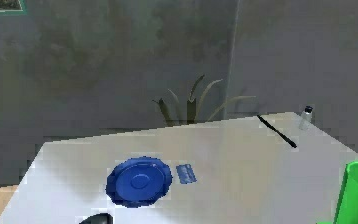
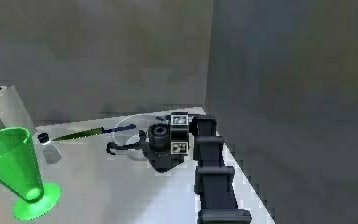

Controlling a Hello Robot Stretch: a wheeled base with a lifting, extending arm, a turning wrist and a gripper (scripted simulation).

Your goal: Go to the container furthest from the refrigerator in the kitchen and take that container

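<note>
One blue plate, one green cup, one dark stick, one tool.

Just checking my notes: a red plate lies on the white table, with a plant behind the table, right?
Not quite: the plate is blue, not red, as the forward view shows. It does lie on the white table, with the plant behind.

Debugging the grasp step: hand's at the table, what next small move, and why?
Probably a short lift of the arm. The hand is at a clear round-rimmed thing lying on the white table, and I cannot tell whether it holds anything; lifting would show. The green cone-shaped vessel stands aside, so straight up looks safe.
</note>
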